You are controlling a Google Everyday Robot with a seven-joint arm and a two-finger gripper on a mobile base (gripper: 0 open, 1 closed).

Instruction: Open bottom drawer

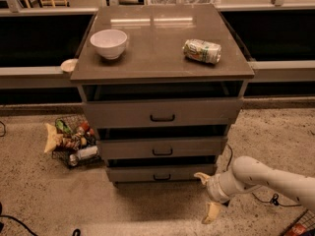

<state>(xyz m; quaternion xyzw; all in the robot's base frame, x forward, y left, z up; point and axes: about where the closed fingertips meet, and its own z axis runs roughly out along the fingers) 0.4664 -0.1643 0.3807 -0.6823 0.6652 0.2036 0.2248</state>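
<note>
Gripper (206,195) low, lower-right of view; jaws apparently spread.

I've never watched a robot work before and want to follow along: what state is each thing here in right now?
bottom drawer: looks shut, handle untouched.
middle drawer: looks shut.
top drawer: looks shut.
white bowl: upright, empty.
drink can: lying on its side.
wire basket: on the floor, filled with packets.
gripper: open, low, right of the bottom drawer.
</note>
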